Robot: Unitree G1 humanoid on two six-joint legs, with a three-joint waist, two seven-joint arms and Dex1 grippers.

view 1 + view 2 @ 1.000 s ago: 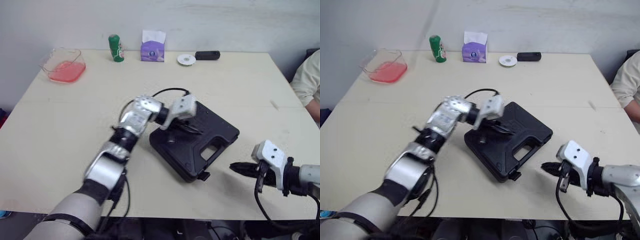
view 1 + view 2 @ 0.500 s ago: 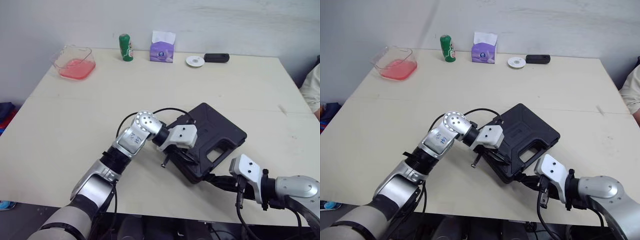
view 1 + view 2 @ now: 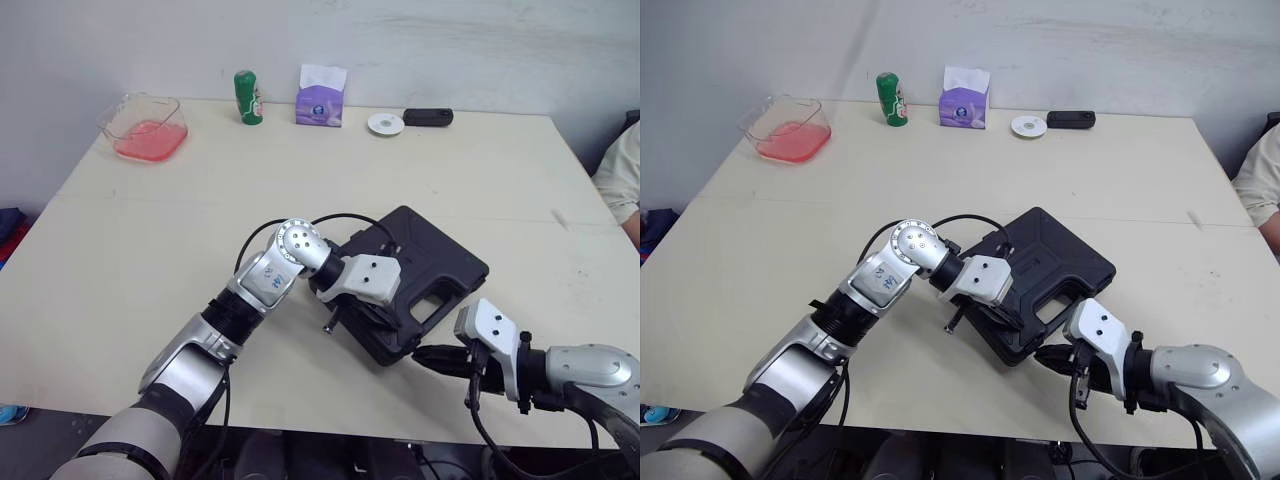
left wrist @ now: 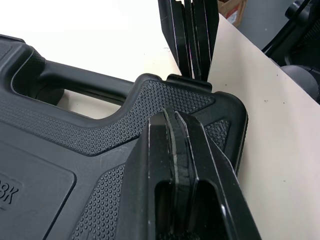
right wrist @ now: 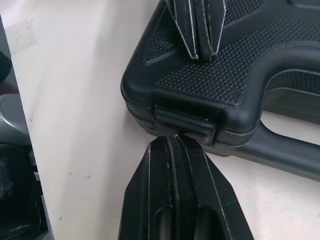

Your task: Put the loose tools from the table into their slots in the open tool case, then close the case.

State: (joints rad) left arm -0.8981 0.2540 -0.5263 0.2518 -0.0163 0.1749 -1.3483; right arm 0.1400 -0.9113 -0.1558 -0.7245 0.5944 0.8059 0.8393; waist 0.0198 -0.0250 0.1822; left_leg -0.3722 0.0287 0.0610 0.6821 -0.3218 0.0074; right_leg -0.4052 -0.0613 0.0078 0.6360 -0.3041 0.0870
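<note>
The black tool case (image 3: 420, 250) is lying on the table (image 3: 150, 230) with its lid down, directly beneath the left gripper (image 4: 175, 117) and just ahead of the right gripper (image 5: 175, 139). Both grippers are meeting at the same near corner of the case.

The left gripper is holding its two fingers pressed together, with nothing between them, and its tips are resting on the textured part of the lid beside the carry handle (image 4: 75, 87). Just beyond those tips, on the case's front edge, the latch (image 5: 185, 122) is sitting.

The right gripper is coming in low over the table from the opposite side, its fingers also pressed flat together and empty. Its tip is touching the lower edge of the latch — whether the latch is snapped home cannot be told. The handle opening is lying off to one side of this gripper, close to it.

Far beyond both grippers, along the table's back edge, a clear container with pink contents (image 3: 147, 128), a green bottle (image 3: 246, 97), a purple tissue box (image 3: 320, 95), a small white disc (image 3: 385, 123) and a black device (image 3: 428, 117) are standing in a loose row, well apart from the case. Out past the right gripper's side, a person's pale sleeve (image 3: 620, 180) is showing at the table's edge.
</note>
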